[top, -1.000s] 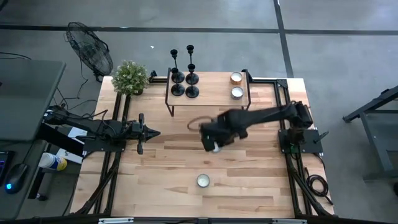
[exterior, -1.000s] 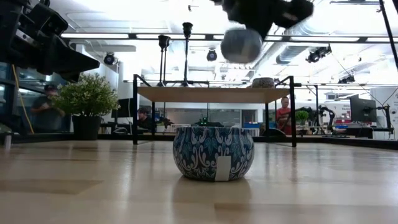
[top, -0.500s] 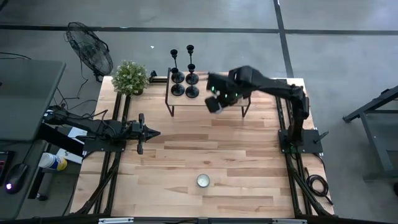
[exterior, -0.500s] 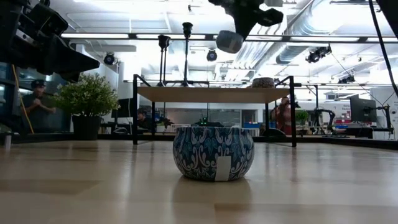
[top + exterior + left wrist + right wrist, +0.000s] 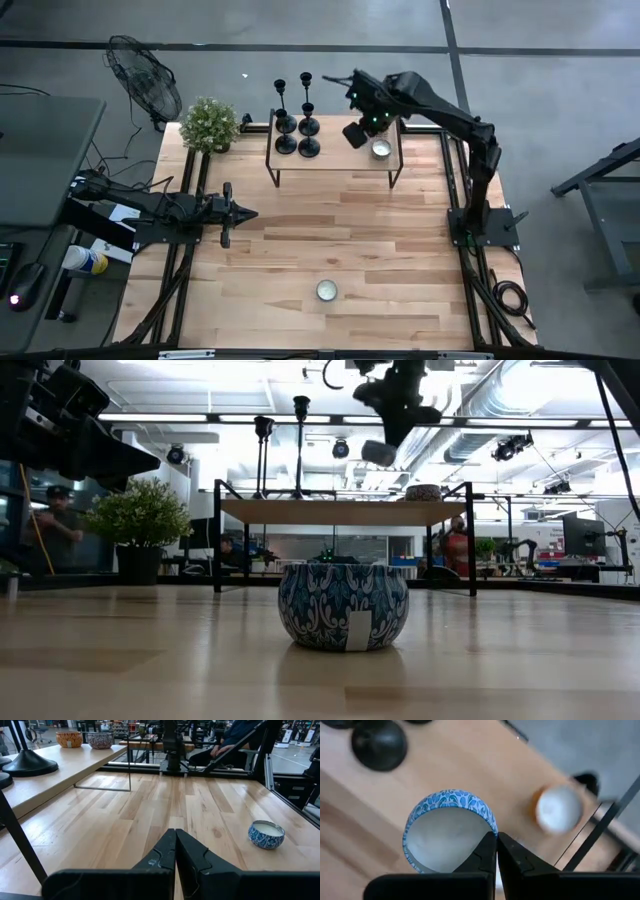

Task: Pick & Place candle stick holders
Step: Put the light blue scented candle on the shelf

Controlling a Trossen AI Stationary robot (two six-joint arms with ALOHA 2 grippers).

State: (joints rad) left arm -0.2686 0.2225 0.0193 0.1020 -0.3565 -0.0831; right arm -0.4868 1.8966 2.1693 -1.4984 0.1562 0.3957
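Note:
Several black candle stick holders (image 5: 297,135) stand on their round bases on the left part of a raised wooden shelf (image 5: 335,160); one base (image 5: 379,742) shows in the right wrist view. My right gripper (image 5: 496,840) hangs above the shelf's right part, shut on a blue-patterned tealight cup (image 5: 447,832) with white wax, seen in the low view as the small pale shape under the gripper. My left gripper (image 5: 250,213) waits shut and level at the table's left, touching nothing. My right gripper pinches the blue cup's thin rim (image 5: 489,831) on one side, one finger inside over the wax and one outside. The fingers slant steeply down from above. The cup hangs below them, clear of the shelf.
A copper tealight cup (image 5: 559,810) and a silver one (image 5: 381,149) sit on the shelf's right end. Another blue tealight cup (image 5: 327,290) rests near the table's front middle. A potted plant (image 5: 210,125) stands at the far left corner. People stand in the room behind.
My right gripper has swung from the table's middle toward the far edge and upward, rolling as it went, still shut on the blue cup. The cup has travelled with it, clear of the table, and now hangs over the shelf's right part.

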